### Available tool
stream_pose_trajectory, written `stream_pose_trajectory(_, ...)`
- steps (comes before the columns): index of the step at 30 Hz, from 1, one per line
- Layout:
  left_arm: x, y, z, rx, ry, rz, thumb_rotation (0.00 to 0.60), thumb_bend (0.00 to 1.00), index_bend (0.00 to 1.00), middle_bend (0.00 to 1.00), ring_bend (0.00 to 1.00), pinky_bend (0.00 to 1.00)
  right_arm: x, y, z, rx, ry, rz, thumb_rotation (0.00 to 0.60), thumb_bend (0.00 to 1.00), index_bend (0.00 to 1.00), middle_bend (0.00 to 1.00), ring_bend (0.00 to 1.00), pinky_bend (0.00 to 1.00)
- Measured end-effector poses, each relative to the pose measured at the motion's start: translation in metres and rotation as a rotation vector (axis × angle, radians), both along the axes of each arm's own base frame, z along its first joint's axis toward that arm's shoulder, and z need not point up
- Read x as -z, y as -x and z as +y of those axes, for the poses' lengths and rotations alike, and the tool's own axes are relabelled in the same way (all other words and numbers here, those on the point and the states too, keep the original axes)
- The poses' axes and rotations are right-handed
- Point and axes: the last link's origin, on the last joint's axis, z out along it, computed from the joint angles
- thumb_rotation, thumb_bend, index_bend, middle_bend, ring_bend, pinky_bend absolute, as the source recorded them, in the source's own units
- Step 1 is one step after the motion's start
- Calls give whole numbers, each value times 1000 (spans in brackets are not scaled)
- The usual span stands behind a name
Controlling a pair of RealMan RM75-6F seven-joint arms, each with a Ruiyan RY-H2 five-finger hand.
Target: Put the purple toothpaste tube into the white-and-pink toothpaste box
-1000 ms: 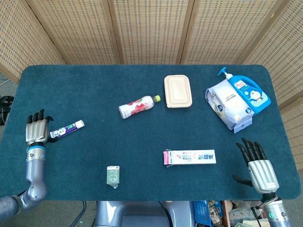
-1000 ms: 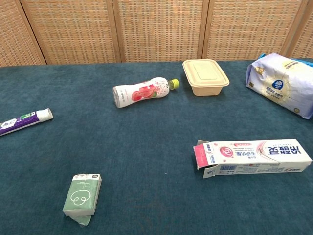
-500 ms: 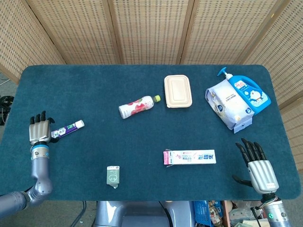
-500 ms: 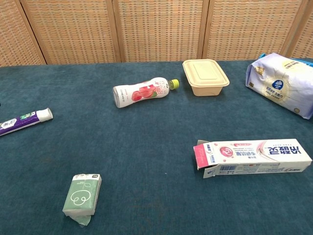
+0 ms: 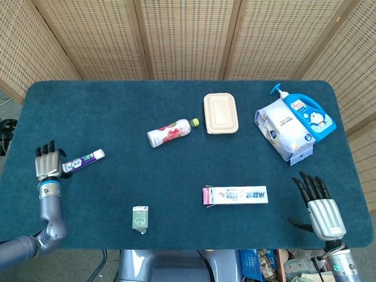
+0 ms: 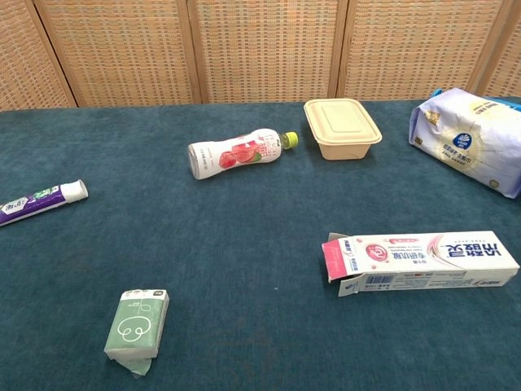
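On the dark teal table point(image 5: 117, 111), at the far right, a white pack of tissues lies partly across a blue pump bottle point(image 5: 310, 115) with a cartoon label. Left of them, far and near the middle, sits a closed beige lunch box point(image 5: 221, 113), and just left of that a drink bottle point(image 5: 171, 133) with a red-and-white label lies on its side, its green cap pointing right. The white-and-pink toothpaste box point(image 5: 235, 195) lies flat at the near right of centre, with its pink end flap open toward the left. The right hand point(image 5: 319, 207) hovers at the near right edge, well apart from the box, fingers spread and holding nothing. The left hand point(image 5: 48, 164) is low over the left edge with fingers pointing to the far side and slightly apart; whether it touches anything cannot be told. The purple toothpaste tube point(image 5: 84, 159) lies on the table just right of that hand, white cap pointing right. A small green tissue pack point(image 5: 140, 219) lies near the front edge, left of centre.
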Motion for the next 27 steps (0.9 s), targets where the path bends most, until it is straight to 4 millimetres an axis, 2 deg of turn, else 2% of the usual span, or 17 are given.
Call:
stream_pose_trajectory(18, 21, -4, 3, 10, 20, -36, 600, 271, 357, 0, 0, 0, 2, -1, 1, -6, -11, -4, 600, 27, 0, 0, 0, 0)
stream_pose_trajectory(27, 24, -8, 5, 26, 11, -39, 600, 303, 389, 0, 0, 0, 2, -1, 1, -6, -11, -5, 600, 28, 0, 0, 0, 0)
